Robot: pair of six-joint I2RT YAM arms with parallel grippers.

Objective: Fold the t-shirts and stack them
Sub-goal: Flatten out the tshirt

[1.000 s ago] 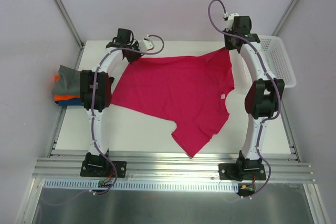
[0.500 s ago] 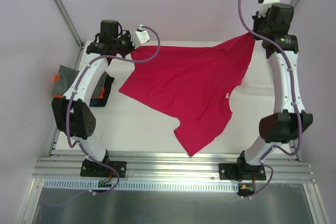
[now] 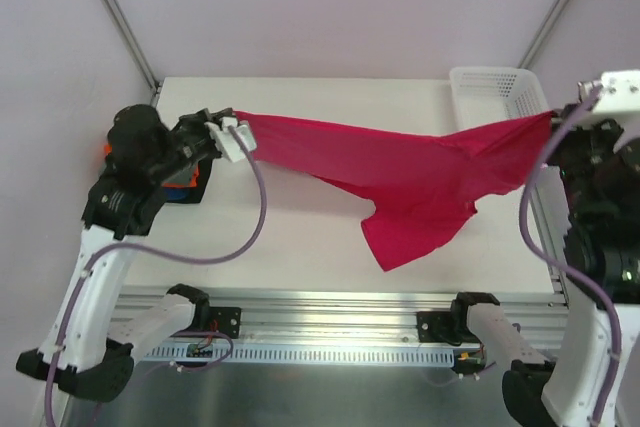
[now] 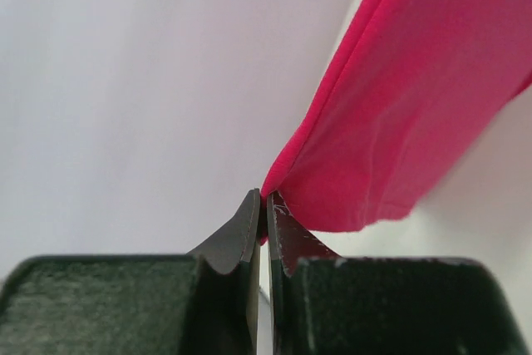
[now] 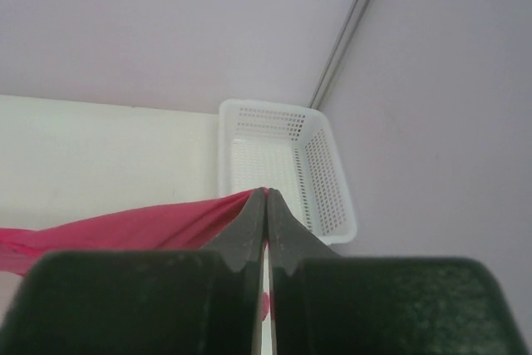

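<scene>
One white table (image 3: 320,97) carries everything. One magenta-red t-shirt (image 3: 400,167) hangs above it, stretched taut from left to right, with a loose flap drooping at the near side. I cannot tell whether that flap touches the table. The cloth looks light, soft and limp, so it will likely sag and crease wherever nothing supports it. Corners or hem edges, pinched well apart, seem the best holds for keeping it spread.

One lattice basket (image 3: 490,87) sits at the far right corner. One stack of folded t-shirts (image 3: 180,185) lies at the left edge, mostly hidden; orange and blue show, but their count is unclear.

Two grippers work here. The left gripper (image 4: 264,205) is clenched on the shirt's left end, and the right gripper (image 5: 266,197) is clenched on its right end.
</scene>
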